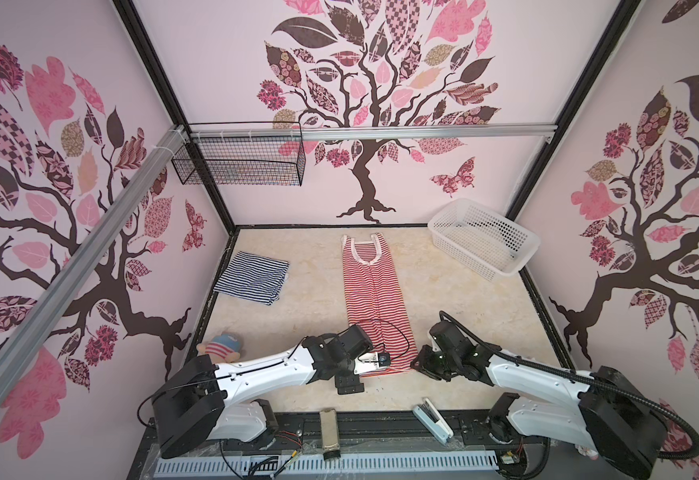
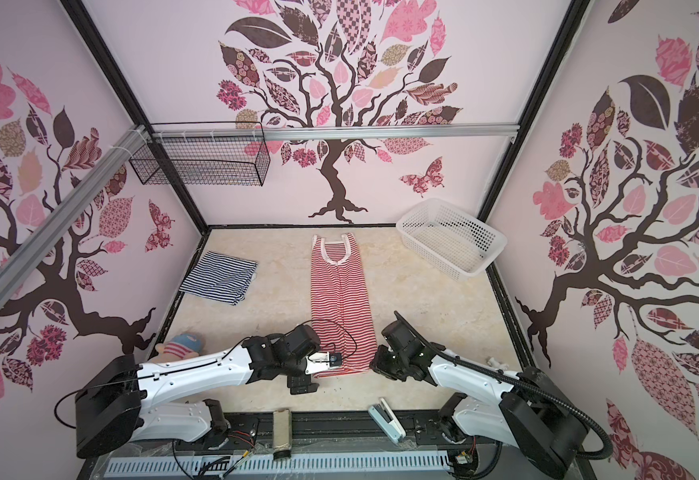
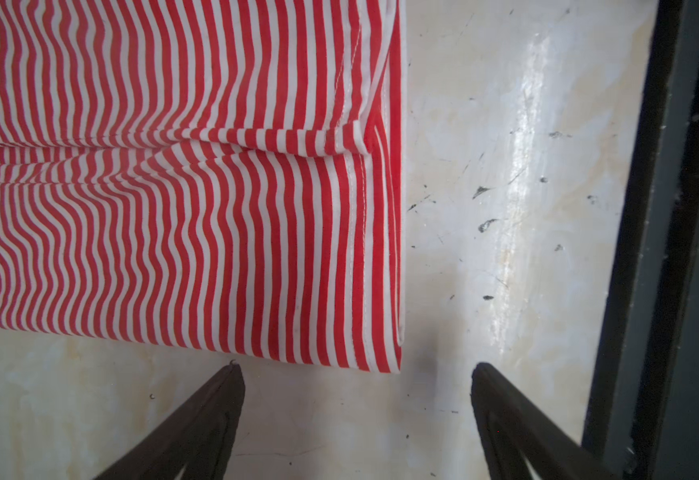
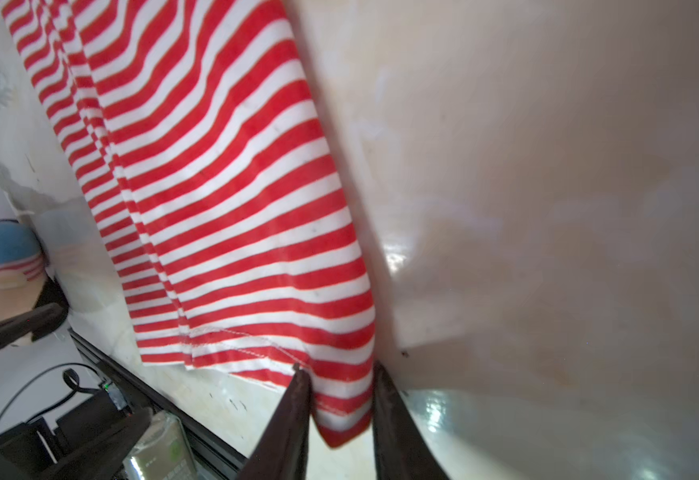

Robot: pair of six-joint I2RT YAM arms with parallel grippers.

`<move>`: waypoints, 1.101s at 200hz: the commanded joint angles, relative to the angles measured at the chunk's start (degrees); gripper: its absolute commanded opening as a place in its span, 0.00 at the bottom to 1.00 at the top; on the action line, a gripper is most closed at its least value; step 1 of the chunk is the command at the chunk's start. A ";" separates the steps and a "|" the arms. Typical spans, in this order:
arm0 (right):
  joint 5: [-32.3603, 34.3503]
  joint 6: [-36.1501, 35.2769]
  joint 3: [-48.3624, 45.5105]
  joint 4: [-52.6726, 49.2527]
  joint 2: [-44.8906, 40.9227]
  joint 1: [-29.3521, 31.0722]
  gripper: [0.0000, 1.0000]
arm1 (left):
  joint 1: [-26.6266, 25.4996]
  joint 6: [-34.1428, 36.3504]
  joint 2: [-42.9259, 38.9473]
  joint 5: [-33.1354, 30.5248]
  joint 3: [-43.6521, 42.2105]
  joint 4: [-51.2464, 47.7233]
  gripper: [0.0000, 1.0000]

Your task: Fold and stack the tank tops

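Note:
The red-and-white tank top (image 1: 370, 291) (image 2: 339, 291) lies flat in the middle of the table, folded lengthwise into a narrow strip with its neckline at the far end. The navy-and-white tank top (image 1: 252, 276) (image 2: 219, 278) sits folded at the back left. My left gripper (image 3: 358, 376) (image 1: 352, 380) is open, hovering just off the hem's near-left corner of the red top (image 3: 173, 208), with nothing between its fingers. My right gripper (image 4: 338, 370) (image 1: 418, 363) has its fingers pressed on both sides of the hem's near-right corner (image 4: 223, 208).
A white plastic basket (image 1: 501, 257) stands at the back right. A black wire basket (image 1: 240, 162) hangs on the back-left rail. A plush doll (image 1: 223, 347) lies by the left arm. A white stapler-like tool (image 1: 433, 419) and the black table frame (image 3: 672, 208) lie at the front edge.

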 commanded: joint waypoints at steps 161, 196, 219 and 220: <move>0.61 0.14 2.15 -1.73 -2.84 -0.03 0.00 | 0.03 2.04 7.83 4.14 3.65 1.93 0.56; 1.09 -0.15 2.86 -1.99 -2.23 -0.10 0.00 | 0.03 2.65 9.20 4.25 3.80 0.52 0.49; 1.12 -0.21 3.10 -1.81 -1.74 -0.09 0.00 | 0.03 2.60 8.87 4.56 3.40 -0.15 0.52; 1.13 -0.22 3.09 -1.75 -1.74 -0.06 0.00 | 0.03 2.57 8.82 4.53 3.41 -0.15 0.52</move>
